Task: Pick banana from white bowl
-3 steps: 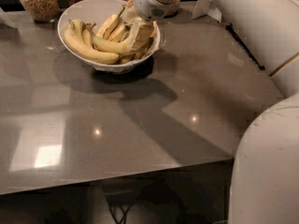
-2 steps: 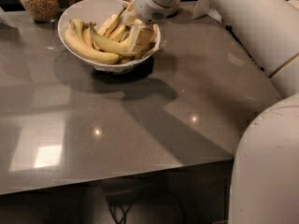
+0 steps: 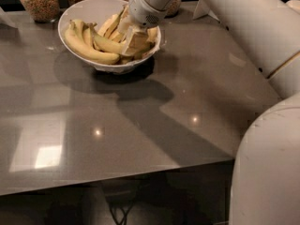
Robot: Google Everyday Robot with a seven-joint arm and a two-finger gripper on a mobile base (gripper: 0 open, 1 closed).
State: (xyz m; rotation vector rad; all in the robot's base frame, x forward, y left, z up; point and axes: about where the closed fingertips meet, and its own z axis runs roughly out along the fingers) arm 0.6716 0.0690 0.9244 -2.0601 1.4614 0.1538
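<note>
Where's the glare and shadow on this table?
Camera view: a bright rectangular patch glares on the glossy grey tabletop at lower left; the dark shadow of the white arm runs from the wide white bowl toward lower right; the gripper sits among the bowl's yellow bananas.

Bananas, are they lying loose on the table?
No, the bananas all lie inside the white bowl, and the gripper is down in the bowl among them.

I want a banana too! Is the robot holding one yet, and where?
Cannot be told: the tool is down among the bananas in the white bowl, right side, hiding any hold.
</note>
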